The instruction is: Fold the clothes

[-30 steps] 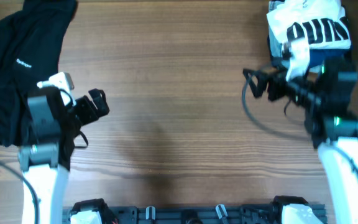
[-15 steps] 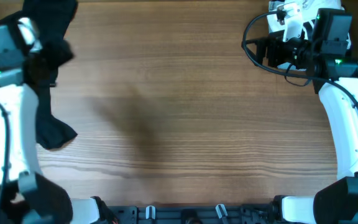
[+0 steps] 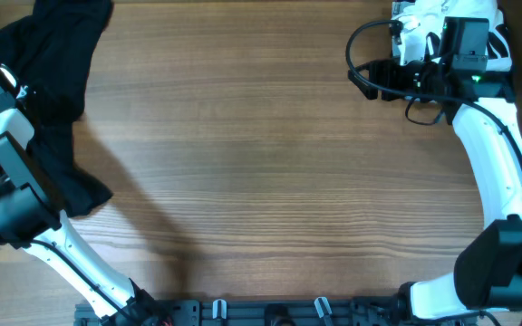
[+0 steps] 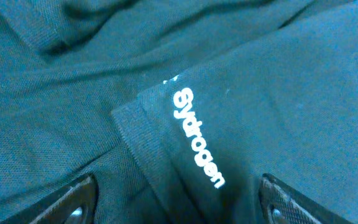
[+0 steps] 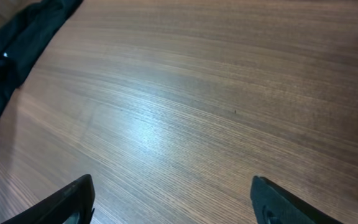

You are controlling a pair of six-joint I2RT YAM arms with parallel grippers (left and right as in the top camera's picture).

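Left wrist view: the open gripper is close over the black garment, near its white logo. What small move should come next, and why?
Probably lower the left gripper and close it on the folded edge beside the white logo. Its fingers stand wide open, and the black garment under them lies crumpled at a corner of the table, so it needs gripping before spreading.

Looked down on a brown wood-grain surface (image 3: pixel 270 172), with grain from left to right. Found the black clothes (image 3: pixel 53 63) crumpled on the far left corner and trailing toward the near side along the left edge. Read a small white logo (image 4: pixel 197 140) printed on the rumpled fabric, seen close in the left wrist view. Noted a white garment (image 3: pixel 413 20) at the far right corner, largely covered.
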